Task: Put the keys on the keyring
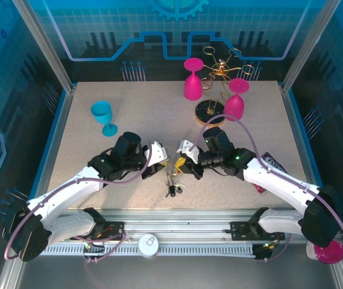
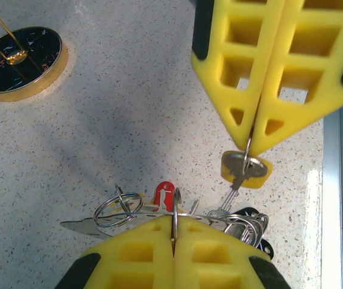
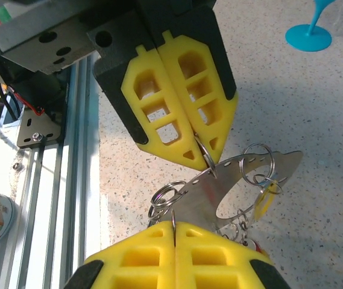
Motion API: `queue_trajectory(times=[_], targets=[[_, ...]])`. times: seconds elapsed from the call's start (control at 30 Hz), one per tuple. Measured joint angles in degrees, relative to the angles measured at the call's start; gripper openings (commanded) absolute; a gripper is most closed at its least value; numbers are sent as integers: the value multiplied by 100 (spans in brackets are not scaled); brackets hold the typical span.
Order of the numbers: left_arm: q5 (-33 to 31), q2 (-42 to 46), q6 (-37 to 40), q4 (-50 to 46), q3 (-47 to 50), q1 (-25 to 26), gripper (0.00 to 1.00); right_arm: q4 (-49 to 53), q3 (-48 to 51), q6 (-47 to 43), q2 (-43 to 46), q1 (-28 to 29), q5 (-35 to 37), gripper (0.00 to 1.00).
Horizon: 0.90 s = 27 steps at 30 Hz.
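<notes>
— Low over the table (image 2: 129,108), between both arms: keyring (image 2: 175,201) nipped tight in the left gripper (image 2: 174,221), yellow key (image 2: 243,170) hung by its loop from the right gripper's (image 2: 249,143) closed tips.
— Risk of slipping: thin wire, soft foam. Might spill the keys (image 2: 165,192) if tugged apart too hard.

The right fingers (image 3: 141,256), yellow and pressed together at the bottom edge, pinch a thin ring (image 3: 173,218). Just above, the left fingers (image 3: 159,114) point down, likewise pressed together, nipping another ring (image 3: 206,158). Between them runs a curved metal plate (image 3: 201,192) with holes. Spare rings (image 3: 258,164) and a blurred yellow key (image 3: 267,197) hang at its right end. A blue goblet (image 3: 307,37) stands on the worktop (image 3: 316,108).
</notes>
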<state>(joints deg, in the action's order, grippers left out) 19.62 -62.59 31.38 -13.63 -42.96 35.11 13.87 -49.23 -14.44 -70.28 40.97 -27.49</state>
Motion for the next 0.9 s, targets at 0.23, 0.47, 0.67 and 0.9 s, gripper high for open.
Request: queue_trajectory(times=[0.23,0.47,0.67,0.9], targets=[[24,0,2,0,0,0,0,-221,-116,50,-151,120,83,0],[44,0,4,2,0,0,0,-426,-164,138,-229,205,310,0],[70,0,7,2,0,0,0,-525,-179,208,-293,219,492,0],[57,0,13,-2,2,-2,0,-551,-186,345,-319,254,629,0]])
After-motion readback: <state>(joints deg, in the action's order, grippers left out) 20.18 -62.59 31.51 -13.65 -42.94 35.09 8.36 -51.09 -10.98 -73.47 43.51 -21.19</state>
